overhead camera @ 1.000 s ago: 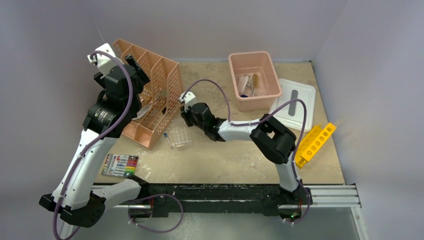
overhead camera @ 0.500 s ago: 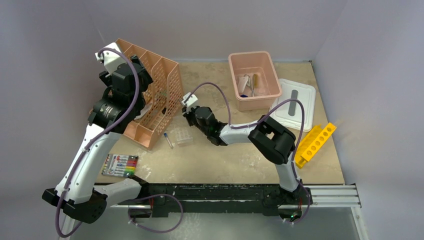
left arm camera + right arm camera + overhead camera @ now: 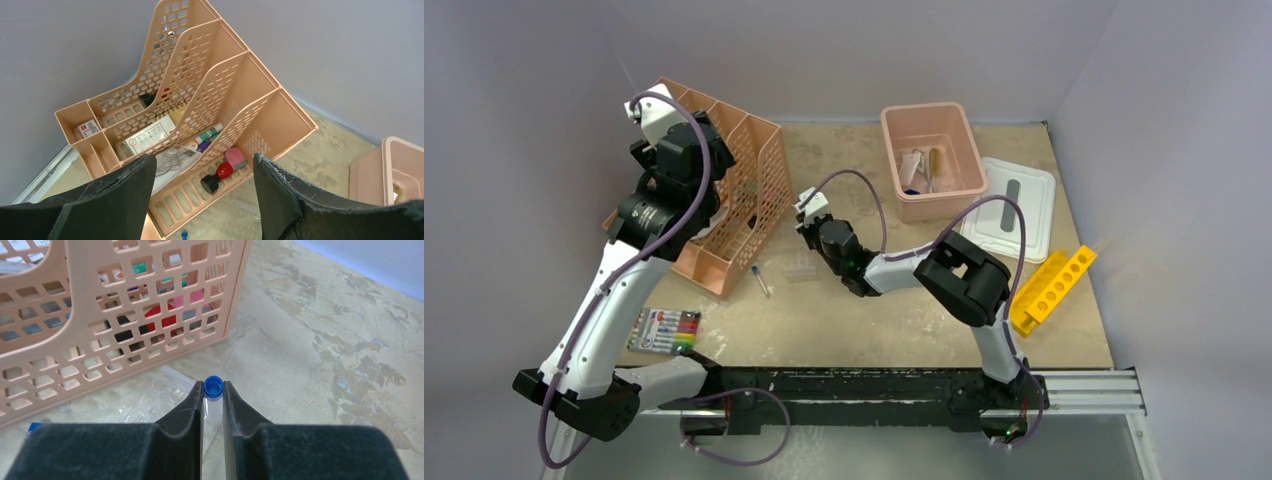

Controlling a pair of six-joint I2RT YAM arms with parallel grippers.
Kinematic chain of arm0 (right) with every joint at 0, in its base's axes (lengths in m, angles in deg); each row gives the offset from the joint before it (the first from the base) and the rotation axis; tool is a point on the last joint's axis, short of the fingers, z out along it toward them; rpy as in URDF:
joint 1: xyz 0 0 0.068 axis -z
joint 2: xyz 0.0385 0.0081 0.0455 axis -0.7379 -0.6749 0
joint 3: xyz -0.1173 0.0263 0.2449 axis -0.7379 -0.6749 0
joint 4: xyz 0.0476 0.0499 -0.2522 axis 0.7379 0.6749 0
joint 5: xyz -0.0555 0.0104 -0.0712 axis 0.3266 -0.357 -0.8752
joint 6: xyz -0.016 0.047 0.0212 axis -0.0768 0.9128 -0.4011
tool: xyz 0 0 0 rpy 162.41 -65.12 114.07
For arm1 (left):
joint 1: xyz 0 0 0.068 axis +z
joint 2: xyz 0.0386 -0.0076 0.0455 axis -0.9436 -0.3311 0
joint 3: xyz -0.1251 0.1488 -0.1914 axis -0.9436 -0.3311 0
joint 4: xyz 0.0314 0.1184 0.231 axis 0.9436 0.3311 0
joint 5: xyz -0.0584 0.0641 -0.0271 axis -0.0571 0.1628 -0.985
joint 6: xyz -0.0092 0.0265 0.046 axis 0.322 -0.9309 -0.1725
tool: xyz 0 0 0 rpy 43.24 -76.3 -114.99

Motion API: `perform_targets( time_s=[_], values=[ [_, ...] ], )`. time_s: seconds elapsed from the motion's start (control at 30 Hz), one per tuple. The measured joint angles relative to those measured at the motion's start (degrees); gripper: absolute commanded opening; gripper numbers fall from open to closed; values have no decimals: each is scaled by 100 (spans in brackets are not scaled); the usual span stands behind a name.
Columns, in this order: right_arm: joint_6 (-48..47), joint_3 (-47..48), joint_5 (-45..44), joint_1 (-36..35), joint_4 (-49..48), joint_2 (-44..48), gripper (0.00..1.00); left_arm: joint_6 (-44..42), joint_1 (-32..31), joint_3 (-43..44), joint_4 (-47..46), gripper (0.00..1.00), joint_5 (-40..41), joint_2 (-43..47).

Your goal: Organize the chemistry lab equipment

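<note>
Gripping a blue-capped tube (image 3: 213, 387) in the right gripper (image 3: 213, 399), jaws drawn in narrow and pressed against the clear tube wall on either side, with the blue cap poking out just past the fingertips. Held above the table (image 3: 320, 365), over or just beside the right end of the clear tube rack (image 3: 150, 402); cannot tell whether touching it, and not seated in any of its wells. Just beyond tube and rack, the perforated wall of the orange file organiser (image 3: 125, 300). From the overhead view, reaching leftward across mid-table, with the rack just beside the gripper and a little apart from the organiser's front corner. Lying loose on the table just left of the rack, a second blue-capped tube (image 3: 761, 280), touched by neither gripper.

Hovering high over the organiser, the left gripper (image 3: 204, 162), jaws spread wide with nothing between them, well apart from both tubes and the rack. Sorted into the slots below it: papers, a marker, a pink item and a red-and-black one.

At the far side of the table, a pink bin (image 3: 894, 150) with a few small items inside, too small to tell apart. Right of it, a white lid (image 3: 1024, 230), then a yellow rack (image 3: 1054, 288) at the table's right edge. Near the left arm's base, a pack of coloured markers (image 3: 664, 330).
</note>
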Motion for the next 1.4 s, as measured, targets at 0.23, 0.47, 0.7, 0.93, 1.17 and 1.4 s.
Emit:
perform_targets(
  time_s=[0.23, 0.47, 0.7, 0.93, 1.17, 1.4],
  values=[
    [146, -92, -7, 7, -129, -173, 12, 57, 0, 0, 50, 70, -79, -138],
    [317, -192, 0, 42, -363, -201, 15, 173, 0, 0, 120, 70, -153, -181],
    [422, -328, 44, 76, -597, -205, 17, 273, 0, 0, 127, 70, -160, -181],
    [514, -332, 46, 76, -570, -205, 43, 299, 0, 0, 129, 70, -164, -181],
    [629, -332, 48, 127, 140, 63, 67, 304, 0, 0, 125, 70, -190, -173],
    [813, 42, 249, 157, 1329, 1071, 66, 350, -2, -59, 105, 70, -221, -63]
  ],
)
